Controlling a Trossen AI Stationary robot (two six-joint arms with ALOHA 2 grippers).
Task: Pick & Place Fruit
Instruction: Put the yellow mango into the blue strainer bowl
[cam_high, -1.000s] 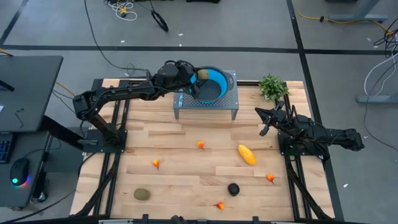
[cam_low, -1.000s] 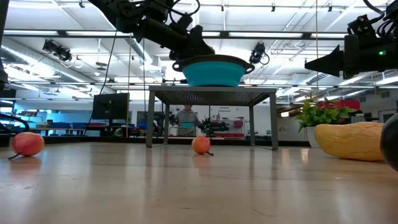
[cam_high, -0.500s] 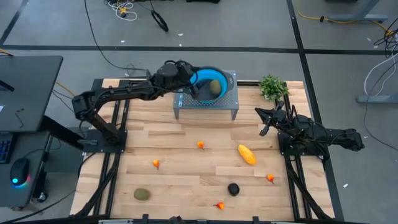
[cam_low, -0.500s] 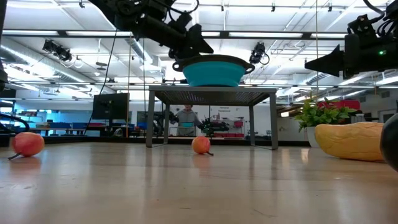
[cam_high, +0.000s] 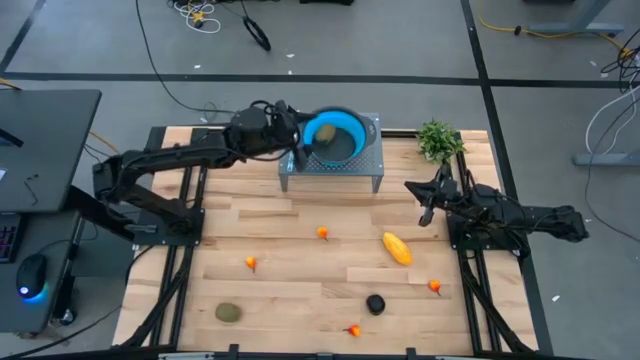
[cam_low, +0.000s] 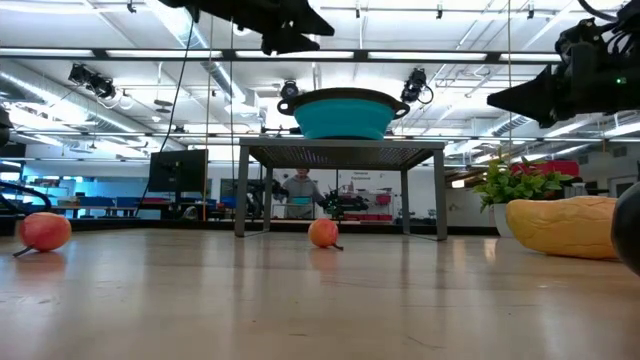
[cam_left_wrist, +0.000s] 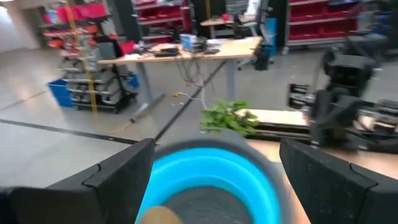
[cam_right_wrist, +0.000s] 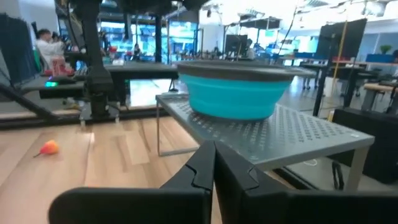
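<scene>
Left gripper (cam_high: 297, 146) held wide open at the blue bowl's (cam_high: 352, 131) rim, an olive fruit (cam_high: 325, 132) — probably — seen inside, right gripper (cam_high: 427, 199) shut, parked near the yellow fruit (cam_high: 397, 248) — other fruit scattered on the table (cam_high: 290, 250).

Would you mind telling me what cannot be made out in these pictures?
- Olive fruit in the blue bowl: hidden by the bowl wall in the low view; blurred and cut by the edge in the left wrist view.
- Black fruit: cut by the low view's right edge.
- Tiny orange fruit: kind too small to tell.
</scene>
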